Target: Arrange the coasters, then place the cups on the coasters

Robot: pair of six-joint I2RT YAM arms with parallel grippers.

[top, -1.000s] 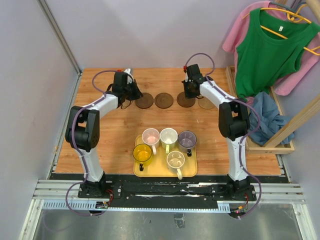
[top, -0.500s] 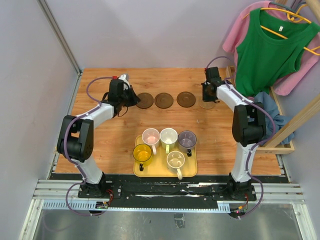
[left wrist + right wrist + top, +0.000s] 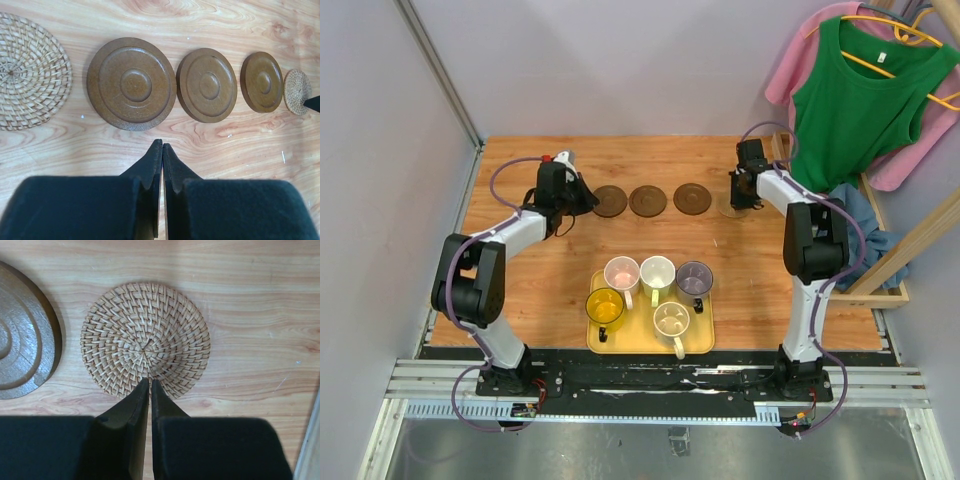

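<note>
Row of coasters [image 3: 648, 200] along the surface's [image 3: 520, 290] far edge; cups [image 3: 658, 272] on the tray [image 3: 705, 345] at the near edge. Fingers of left gripper [image 3: 162, 146] and right gripper [image 3: 150, 382] pressed together, empty. Nudge edges gently; keep gaps even.

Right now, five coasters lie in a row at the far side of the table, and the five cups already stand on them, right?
Not quite. The five coasters do lie in a row, but none carries a cup, as the left wrist view shows. All five cups stand on the yellow tray, as the top view shows.
</note>
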